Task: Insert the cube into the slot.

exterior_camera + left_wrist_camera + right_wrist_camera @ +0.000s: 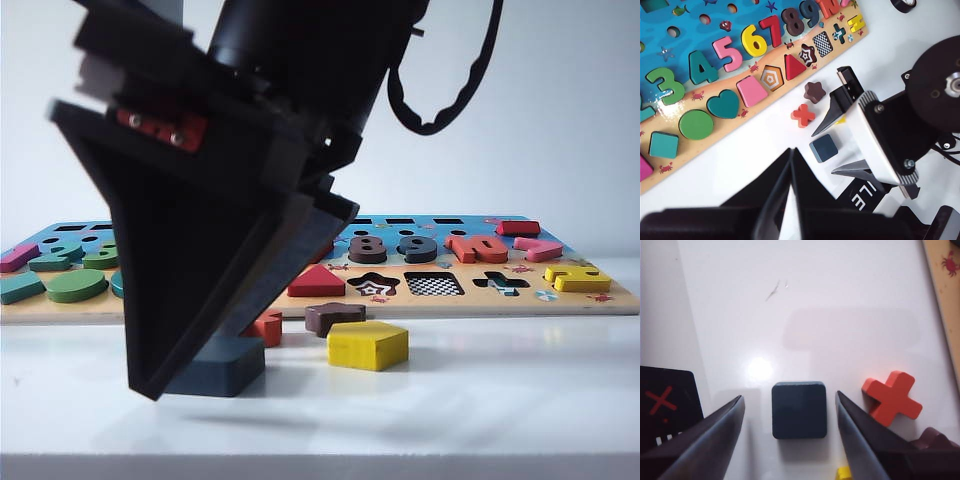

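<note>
Exterior view: the right arm's black housing fills the left half of the picture and hides part of the cube (222, 366); its front face and right end show under it. The board (600, 298) is cut off behind the arm.

Cube: flat, dark navy-charcoal, square with rounded corners, matte top. It lies flat on the white table (840, 300), in front of the board, clear of the slot (434, 284), which shows a black-and-white checkerboard bottom.

Right gripper (789, 417): jaws wide apart, one finger either side of the cube, a gap of bare table on each side; nothing gripped.

Beside the cube: red cross piece (891, 397), and beyond it a dark brown star piece (334, 317), only its edge showing in the right wrist view. Yellow block (368, 345) is near the cube; right wrist view shows only a sliver of it.

Left gripper (791, 165): black fingers meet at the tips, empty, well back from the cube.
</note>
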Robot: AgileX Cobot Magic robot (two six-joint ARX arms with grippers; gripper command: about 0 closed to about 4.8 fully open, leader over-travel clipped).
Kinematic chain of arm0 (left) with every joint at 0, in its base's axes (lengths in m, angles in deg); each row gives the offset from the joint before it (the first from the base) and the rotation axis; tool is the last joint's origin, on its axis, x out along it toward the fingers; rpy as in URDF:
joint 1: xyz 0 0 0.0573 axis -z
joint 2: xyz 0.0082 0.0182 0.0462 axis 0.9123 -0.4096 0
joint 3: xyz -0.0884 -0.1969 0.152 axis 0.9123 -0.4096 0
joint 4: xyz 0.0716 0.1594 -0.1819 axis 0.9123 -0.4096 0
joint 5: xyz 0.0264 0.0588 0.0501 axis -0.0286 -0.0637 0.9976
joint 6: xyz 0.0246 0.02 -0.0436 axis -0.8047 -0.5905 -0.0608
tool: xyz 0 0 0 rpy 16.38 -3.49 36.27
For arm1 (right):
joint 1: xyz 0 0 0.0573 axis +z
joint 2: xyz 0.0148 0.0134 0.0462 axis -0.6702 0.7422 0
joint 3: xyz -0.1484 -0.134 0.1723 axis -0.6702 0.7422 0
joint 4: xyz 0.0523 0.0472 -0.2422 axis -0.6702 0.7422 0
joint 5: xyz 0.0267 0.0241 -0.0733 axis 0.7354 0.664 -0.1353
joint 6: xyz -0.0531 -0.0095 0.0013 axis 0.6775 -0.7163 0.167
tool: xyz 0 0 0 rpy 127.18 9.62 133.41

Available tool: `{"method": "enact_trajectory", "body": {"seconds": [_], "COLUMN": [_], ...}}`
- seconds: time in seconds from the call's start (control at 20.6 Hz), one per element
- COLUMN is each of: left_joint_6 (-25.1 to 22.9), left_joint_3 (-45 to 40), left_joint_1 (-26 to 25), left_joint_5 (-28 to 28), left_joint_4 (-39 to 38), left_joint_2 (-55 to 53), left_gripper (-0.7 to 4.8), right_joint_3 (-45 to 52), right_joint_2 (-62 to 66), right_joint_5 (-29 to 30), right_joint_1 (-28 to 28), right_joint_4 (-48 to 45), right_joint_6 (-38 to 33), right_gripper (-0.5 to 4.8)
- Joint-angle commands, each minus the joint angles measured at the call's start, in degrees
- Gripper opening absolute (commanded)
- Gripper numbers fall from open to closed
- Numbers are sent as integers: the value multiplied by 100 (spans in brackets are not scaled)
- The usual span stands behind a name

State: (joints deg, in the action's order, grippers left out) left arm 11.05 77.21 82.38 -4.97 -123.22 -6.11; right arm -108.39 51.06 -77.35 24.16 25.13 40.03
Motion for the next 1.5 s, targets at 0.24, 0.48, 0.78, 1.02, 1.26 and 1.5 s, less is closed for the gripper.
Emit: {"method": "enact_trajectory", "body": {"seconds": [0.24, 0.48, 0.78, 1.02, 1.26, 1.5], "left_joint_6": [-24, -24, -24, -24, -24, -24], "left_joint_3": [28, 28, 28, 28, 28, 28], "left_joint_1": [4, 4, 4, 4, 4, 4], "left_joint_5": [-44, -44, -44, -44, -44, -44], "left_joint_4": [94, 94, 94, 94, 94, 94], "left_joint_2": [7, 7, 7, 7, 7, 7], "left_gripper": [17, 17, 17, 17, 17, 17], "right_joint_3": [-31, -31, -31, -31, -31, -33], "right_joint_2": [37, 37, 37, 37, 31, -42], "right_joint_5": [-238, -258, -254, -254, -254, -254], "right_joint_1": [2, -17, -17, -17, -15, -15], "right_joint_4": [-48, -7, 28, 44, 92, 140], "right_joint_6": [-13, -4, 0, 0, 0, -2], "right_gripper": [301, 283, 221, 190, 149, 120]}}
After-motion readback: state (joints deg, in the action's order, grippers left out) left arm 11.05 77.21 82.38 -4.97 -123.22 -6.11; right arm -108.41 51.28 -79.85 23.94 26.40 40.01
